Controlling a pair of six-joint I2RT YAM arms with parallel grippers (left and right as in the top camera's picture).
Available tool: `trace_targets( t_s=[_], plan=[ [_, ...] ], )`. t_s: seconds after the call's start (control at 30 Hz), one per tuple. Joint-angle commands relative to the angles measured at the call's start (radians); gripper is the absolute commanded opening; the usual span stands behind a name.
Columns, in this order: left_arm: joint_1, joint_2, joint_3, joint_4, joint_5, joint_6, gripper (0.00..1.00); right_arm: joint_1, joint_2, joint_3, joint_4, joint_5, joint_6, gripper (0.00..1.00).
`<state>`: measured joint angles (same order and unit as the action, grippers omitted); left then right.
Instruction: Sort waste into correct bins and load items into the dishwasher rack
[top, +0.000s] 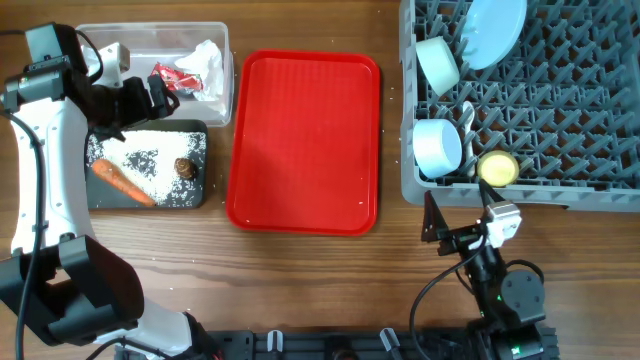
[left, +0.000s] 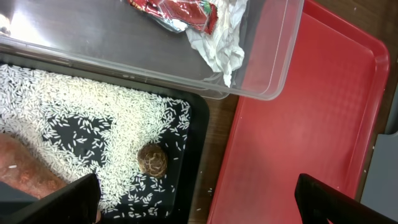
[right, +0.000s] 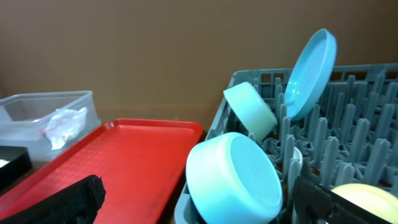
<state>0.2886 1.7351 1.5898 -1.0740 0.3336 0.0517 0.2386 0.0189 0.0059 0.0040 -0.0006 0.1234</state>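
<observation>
The clear tub (top: 225, 60) holds the white napkin (top: 207, 62) and red wrapper (top: 175, 77). The black tray (top: 198, 190) holds the carrot (top: 122, 181), rice grains (top: 140, 160) and brown lump (top: 183, 167). The grey rack (top: 560, 120) holds the blue plate (top: 495, 30), green bowl (top: 437, 62), blue bowl (top: 437, 146), yellow cup (top: 498, 168) and white spoon (top: 466, 113). My left gripper (top: 158, 97) is open and empty above the tub-tray border. My right gripper (top: 460, 208) is open and empty in front of the rack, facing the blue bowl (right: 233, 177).
The flat red tray (top: 305, 140) lies bare between the bins and the rack. It also shows in the left wrist view (left: 298, 124) and the right wrist view (right: 124, 155). A few rice grains lie on the wood beside the black tray.
</observation>
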Motion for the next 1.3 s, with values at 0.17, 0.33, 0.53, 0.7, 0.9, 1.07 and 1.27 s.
trace_targets(
  t_s=[0.17,0.33,0.53,0.7,0.9,1.07,1.27],
  plan=[
    [0.004,-0.012,0.011,0.0,-0.002,0.022,1.0,-0.006,-0.014,-0.001,0.001,-0.027,0.01,1.0],
    [0.004,-0.012,0.011,0.0,-0.002,0.022,1.0,-0.006,-0.014,-0.001,0.001,-0.027,0.01,1.0],
    [0.004,-0.012,0.011,-0.002,-0.003,0.022,1.0,-0.006,-0.014,-0.001,0.001,-0.027,0.01,1.0],
    [-0.019,-0.024,0.009,0.041,0.037,0.019,1.0,-0.006,-0.014,-0.001,0.001,-0.027,0.01,1.0],
    [-0.174,-0.196,-0.256,0.485,0.031,0.167,1.0,-0.006,-0.014,-0.001,0.001,-0.027,0.01,1.0],
    [-0.224,-0.465,-0.688,0.75,0.032,0.176,1.0,-0.006,-0.014,-0.001,0.001,-0.027,0.01,1.0],
    [-0.235,-0.858,-1.086,0.803,0.007,0.004,1.0,-0.006,-0.014,-0.001,0.001,-0.027,0.01,1.0]
  ],
)
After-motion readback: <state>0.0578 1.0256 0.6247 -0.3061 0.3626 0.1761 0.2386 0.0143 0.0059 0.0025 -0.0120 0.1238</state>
